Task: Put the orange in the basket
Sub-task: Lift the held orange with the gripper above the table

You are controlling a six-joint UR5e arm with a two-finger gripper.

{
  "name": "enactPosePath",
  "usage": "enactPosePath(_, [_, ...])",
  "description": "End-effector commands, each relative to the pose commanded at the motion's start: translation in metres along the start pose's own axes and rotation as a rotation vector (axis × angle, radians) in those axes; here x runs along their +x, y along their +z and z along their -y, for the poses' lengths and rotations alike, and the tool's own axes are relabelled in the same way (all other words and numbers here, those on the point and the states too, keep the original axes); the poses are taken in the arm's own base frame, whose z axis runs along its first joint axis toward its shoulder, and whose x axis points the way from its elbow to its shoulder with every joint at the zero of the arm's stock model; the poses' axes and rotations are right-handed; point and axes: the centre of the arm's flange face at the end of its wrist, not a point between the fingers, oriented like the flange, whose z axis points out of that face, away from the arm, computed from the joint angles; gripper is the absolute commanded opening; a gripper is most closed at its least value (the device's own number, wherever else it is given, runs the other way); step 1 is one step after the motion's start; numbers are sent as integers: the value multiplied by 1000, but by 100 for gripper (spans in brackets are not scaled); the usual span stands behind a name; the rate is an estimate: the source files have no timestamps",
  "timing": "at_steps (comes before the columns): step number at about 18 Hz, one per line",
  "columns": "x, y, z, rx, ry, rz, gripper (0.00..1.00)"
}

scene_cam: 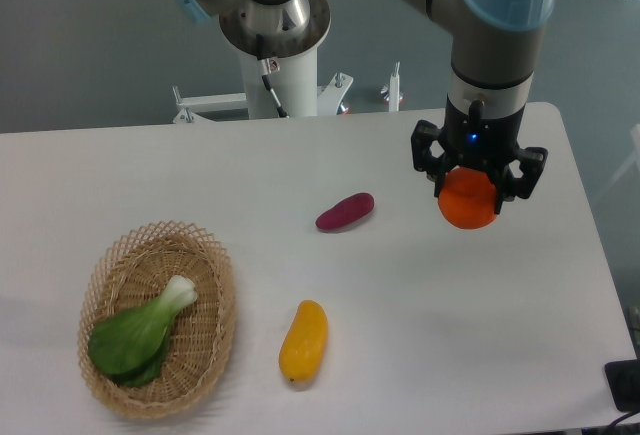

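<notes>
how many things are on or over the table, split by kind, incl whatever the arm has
Fruit: 2, the orange held between the jaws, and a yellow mango-like fruit
Root vegetable: 1, a purple sweet potato
Leafy green: 1, a bok choy lying in the basket
Basket: 1, the wicker basket
Total: 5

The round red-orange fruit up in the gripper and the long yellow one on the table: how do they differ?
The round red-orange orange is ball-shaped; the elongated yellow-orange fruit is long and tapered. The orange is a deeper, redder colour; the long fruit is yellower. The orange is clamped in the gripper near the table's far right side; the long fruit lies free on the white table, right of the wicker basket. Both look smooth-skinned.
</notes>
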Motion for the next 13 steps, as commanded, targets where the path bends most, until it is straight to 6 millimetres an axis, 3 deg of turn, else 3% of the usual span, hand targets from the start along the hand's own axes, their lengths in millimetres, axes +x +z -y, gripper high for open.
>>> enactPosePath(9, [4, 6, 3, 12, -44, -14, 61])
enactPosePath(13, [15, 14, 22, 24, -134, -7, 61])
